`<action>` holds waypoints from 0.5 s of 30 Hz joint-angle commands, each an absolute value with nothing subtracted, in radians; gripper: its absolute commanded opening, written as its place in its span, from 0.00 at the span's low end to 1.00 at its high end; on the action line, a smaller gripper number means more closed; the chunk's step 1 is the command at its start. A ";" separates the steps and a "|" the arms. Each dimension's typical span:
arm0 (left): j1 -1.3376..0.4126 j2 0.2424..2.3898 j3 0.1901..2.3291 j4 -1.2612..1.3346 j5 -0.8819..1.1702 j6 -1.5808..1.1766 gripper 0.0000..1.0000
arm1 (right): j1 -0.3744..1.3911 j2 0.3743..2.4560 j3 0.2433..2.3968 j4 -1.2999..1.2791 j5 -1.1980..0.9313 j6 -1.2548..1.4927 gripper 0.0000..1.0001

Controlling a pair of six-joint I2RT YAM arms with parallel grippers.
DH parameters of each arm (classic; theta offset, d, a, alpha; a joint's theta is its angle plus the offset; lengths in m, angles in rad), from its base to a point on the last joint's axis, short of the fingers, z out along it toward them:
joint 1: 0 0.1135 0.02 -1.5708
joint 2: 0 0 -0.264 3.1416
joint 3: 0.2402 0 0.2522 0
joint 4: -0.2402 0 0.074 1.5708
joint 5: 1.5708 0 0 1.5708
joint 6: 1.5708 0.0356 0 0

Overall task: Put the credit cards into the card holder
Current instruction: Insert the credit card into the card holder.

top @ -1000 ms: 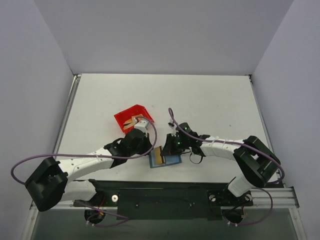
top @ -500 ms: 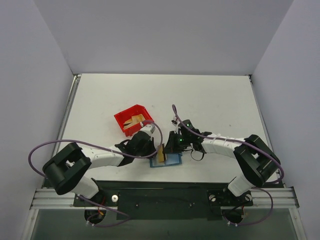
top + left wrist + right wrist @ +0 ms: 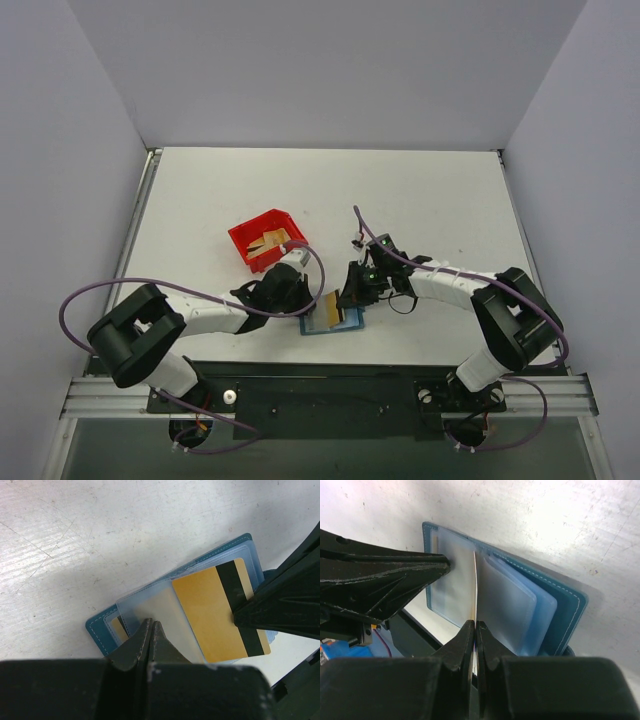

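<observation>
At six o'clock on the table (image 3: 430,200), the card holder (image 3: 318,328) lies open.
Pinched by the right gripper (image 3: 474,630) at its stripe end, the credit card (image 3: 210,605) looks thin, stiff and slippery; the left gripper (image 3: 151,630), closed, rests on the soft clear pocket (image 3: 150,605).

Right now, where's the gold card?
Top view: the gold card sits over the open card holder, front-right of the red bin, pinched by the right tool.

The teal-blue rectangular card holder (image 3: 96,628) is edged with pale stitching and fitted with frosted, translucent plastic sleeves (image 3: 150,602). The flat gold-tan card (image 3: 207,612) is finished smooth and matt. The white tabletop (image 3: 100,530) is marked by fine scratches.
</observation>
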State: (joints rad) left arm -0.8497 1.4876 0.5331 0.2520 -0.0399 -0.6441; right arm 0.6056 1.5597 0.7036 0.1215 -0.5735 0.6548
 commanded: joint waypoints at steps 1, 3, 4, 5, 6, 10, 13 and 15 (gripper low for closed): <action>-0.856 1.494 0.505 0.207 -0.032 -0.647 0.00 | 0.601 1.552 0.712 0.071 -0.621 0.640 0.00; -0.856 1.485 0.502 0.201 -0.034 -0.649 0.00 | 0.600 1.555 0.707 0.077 -0.624 0.646 0.00; -0.856 1.483 0.502 0.199 -0.035 -0.650 0.00 | 0.598 1.557 0.703 0.083 -0.627 0.650 0.00; -0.856 1.476 0.499 0.196 -0.040 -0.650 0.00 | 0.600 1.559 0.701 0.086 -0.629 0.653 0.00; -0.856 1.470 0.499 0.193 -0.040 -0.650 0.00 | 0.598 1.563 0.700 0.089 -0.629 0.657 0.00; -0.856 1.451 0.494 0.178 -0.049 -0.652 0.00 | 0.597 1.575 0.690 0.100 -0.617 0.681 0.00; -0.856 1.431 0.488 0.164 -0.057 -0.652 0.00 | 0.595 1.577 0.680 0.103 -0.597 0.699 0.00; -0.856 1.422 0.480 0.160 -0.060 -0.653 0.00 | 0.594 1.574 0.672 0.104 -0.574 0.706 0.00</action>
State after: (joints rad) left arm -0.8501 1.4479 0.5064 0.2367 -0.0437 -0.6514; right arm 0.6025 1.5673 0.6922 0.1123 -0.6090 0.6819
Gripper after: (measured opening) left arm 0.021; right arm 0.002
